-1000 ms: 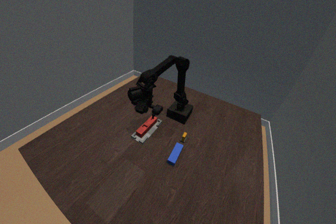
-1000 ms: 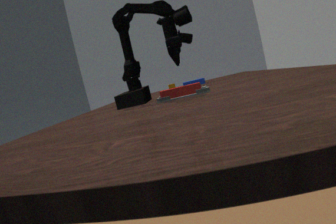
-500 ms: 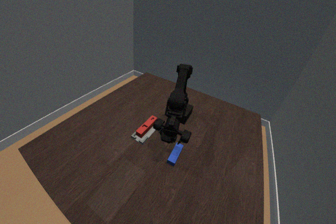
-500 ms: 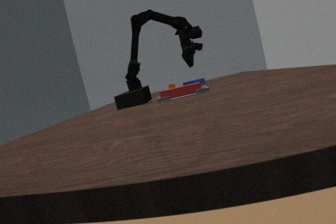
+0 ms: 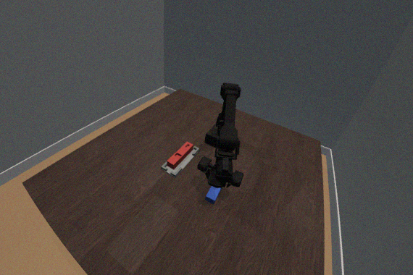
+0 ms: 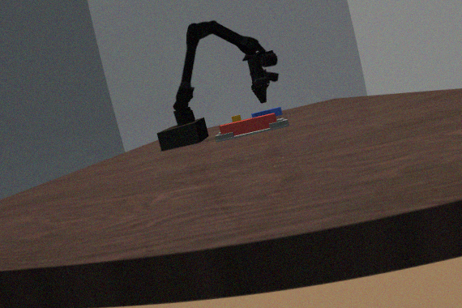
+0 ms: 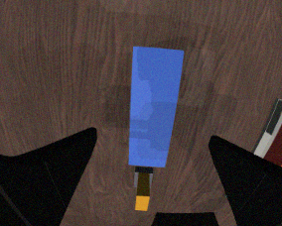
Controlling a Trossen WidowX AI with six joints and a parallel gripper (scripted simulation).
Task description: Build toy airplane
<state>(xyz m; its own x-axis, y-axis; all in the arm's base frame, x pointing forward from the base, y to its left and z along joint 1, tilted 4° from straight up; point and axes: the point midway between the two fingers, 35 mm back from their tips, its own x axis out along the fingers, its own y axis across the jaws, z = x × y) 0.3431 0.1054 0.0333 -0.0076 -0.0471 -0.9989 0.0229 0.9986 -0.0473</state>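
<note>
wrist view: we see the gripper spread wide, empty, above the blue wing lying flat on the table. red fuselage sits in the jig; yellow fin just beside the wing.

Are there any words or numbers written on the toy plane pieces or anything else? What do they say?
None: no words, numbers, labels or signs show in any view.
The blue wing, the red fuselage, the small yellow tail fin and the grey jig are plain coloured shapes.
The black arm and its open tool carry no readable marking either.
</note>
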